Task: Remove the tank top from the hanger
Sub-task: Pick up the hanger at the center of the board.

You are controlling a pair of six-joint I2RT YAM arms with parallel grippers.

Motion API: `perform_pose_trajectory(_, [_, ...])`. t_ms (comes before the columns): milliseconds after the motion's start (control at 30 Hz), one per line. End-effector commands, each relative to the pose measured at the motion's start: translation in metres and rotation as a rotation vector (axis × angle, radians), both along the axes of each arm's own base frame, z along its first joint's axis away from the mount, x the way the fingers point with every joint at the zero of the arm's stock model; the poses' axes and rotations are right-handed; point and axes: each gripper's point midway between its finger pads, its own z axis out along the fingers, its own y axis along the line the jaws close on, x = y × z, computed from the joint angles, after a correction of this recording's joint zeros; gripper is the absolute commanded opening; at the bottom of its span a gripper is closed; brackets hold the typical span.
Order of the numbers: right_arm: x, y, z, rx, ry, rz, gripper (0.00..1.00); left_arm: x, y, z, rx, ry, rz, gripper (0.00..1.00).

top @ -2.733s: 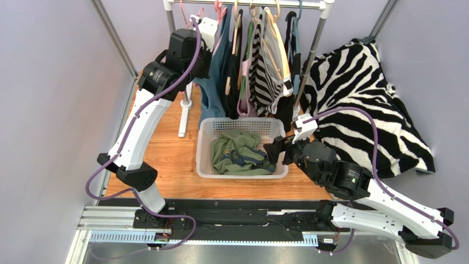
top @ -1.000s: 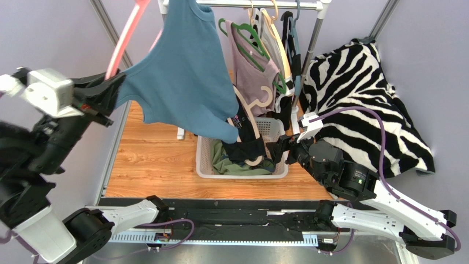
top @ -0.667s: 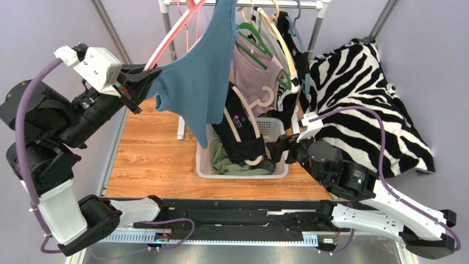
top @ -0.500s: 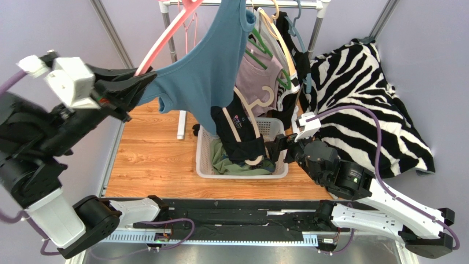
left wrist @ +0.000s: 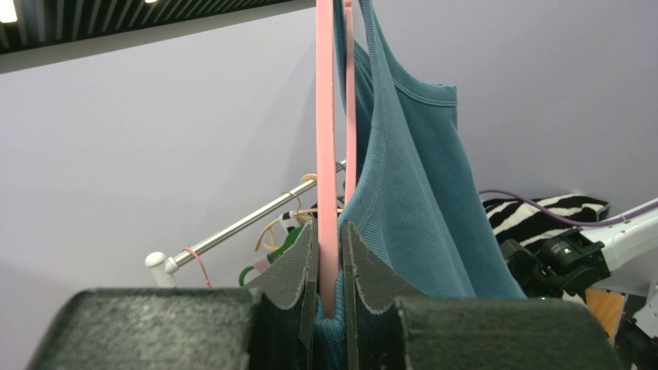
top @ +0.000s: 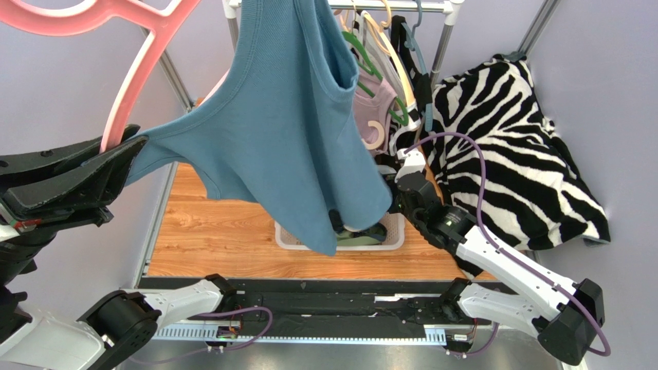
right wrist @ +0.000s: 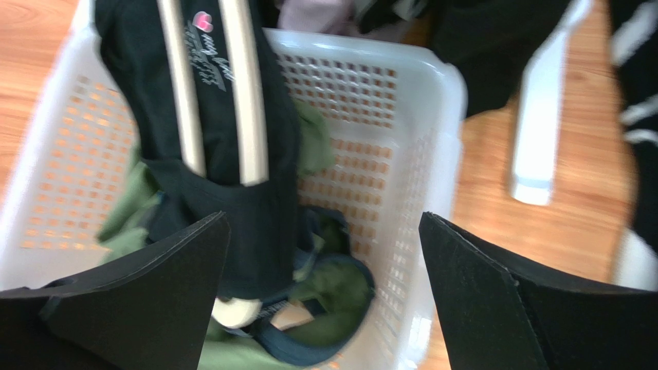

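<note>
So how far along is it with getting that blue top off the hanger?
Done: the pink hanger is off the rail. In hand: the left hand pinches that hanger. Left: the blue top still hangs on it, and the open right hand holds nothing.

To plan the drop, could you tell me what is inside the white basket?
Crumpled green clothing, with a black garment on a cream hanger dipping in; the rest of the basket is empty.

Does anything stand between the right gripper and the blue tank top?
Nothing visible: the blue tank top hangs over the right gripper, while the black garment on a cream hanger lies below, in the white basket.
</note>
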Motion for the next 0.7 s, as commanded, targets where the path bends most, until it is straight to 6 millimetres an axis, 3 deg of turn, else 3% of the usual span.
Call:
perform_pose_trajectory(0, [0.008,0.051,0.038,0.238,-0.055,0.150,0.97,0.002,-0.001,0.013,-0.014,-0.055,0.012,0.00])
perform_pose_trajectory(100, [0.003,0.067,0.035,0.287,-0.020,0.210,0.94,0.002,-0.002,0.012,-0.010,-0.055,0.009,0.00])
perform_pose_trajectory(233, [0.004,0.077,0.018,0.287,0.035,0.227,0.89,0.005,-0.010,0.005,0.022,-0.045,-0.016,0.00])
perform_pose_trajectory(400, [0.012,0.077,0.002,0.239,0.044,0.206,0.83,0.008,-0.025,-0.007,0.087,-0.037,-0.064,0.00])
perform_pose_trajectory(667, [0.027,0.069,-0.020,0.069,0.026,0.173,0.72,0.006,-0.024,-0.007,0.089,-0.038,-0.065,0.00])
